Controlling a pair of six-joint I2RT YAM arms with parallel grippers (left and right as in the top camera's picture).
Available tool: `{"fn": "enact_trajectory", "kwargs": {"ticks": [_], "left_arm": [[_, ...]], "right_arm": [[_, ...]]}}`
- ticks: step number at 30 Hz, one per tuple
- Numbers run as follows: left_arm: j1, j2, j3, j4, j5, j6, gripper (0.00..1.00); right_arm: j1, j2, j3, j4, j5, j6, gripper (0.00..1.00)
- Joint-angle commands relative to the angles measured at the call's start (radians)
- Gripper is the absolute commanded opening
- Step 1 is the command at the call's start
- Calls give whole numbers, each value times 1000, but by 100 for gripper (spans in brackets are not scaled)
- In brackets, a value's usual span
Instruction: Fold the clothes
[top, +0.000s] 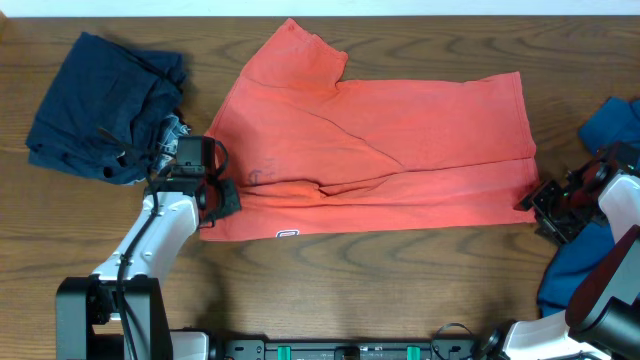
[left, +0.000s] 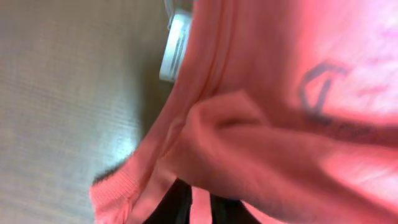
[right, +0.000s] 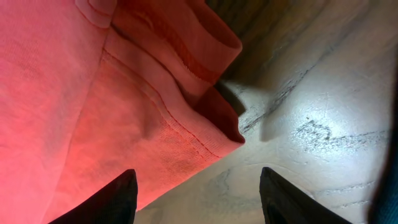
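Observation:
A coral-red T-shirt (top: 380, 150) lies spread across the wooden table, one sleeve pointing to the back. My left gripper (top: 222, 198) is at its front left corner, nearly shut above the fabric; the left wrist view shows red cloth (left: 273, 155) beneath the black fingers (left: 202, 208), with a white label (left: 174, 46) nearby. My right gripper (top: 535, 200) is open at the shirt's front right corner. In the right wrist view the hem corner (right: 217, 134) lies between and ahead of the fingers (right: 199, 193), untouched.
A crumpled dark navy garment (top: 105, 105) lies at the back left. A blue garment (top: 610, 125) lies at the right edge, partly under my right arm. Bare wood (top: 400, 280) runs along the front.

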Motion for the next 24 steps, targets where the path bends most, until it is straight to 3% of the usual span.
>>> {"fn": "enact_trajectory", "kwargs": {"ticks": [1,4,7,10,14,17,19,24], "left_arm": [[3,6,2,84,5,32,12],[4,6,8,186,5,34,12],[4,3,46,183,25,32,13],[4,-6,119,40,110,32,22],[0,-30,180,-146,285,55,22],[-31,-35,178,-211,335,95,19],[-71,-27,163,-227,335,128,9],[-177,29,102,-147,327,179,6]], "right_arm": [[-8,5,-5,7,-11,16,61],[-8,5,-5,17,-12,38,61],[-8,5,-5,18,-29,37,61],[-8,5,-5,18,-34,29,62],[-8,5,-5,18,-35,18,64],[-8,5,-5,22,-37,18,64],[-8,5,-5,22,-37,18,64],[-8,5,-5,22,-37,18,65]]}}
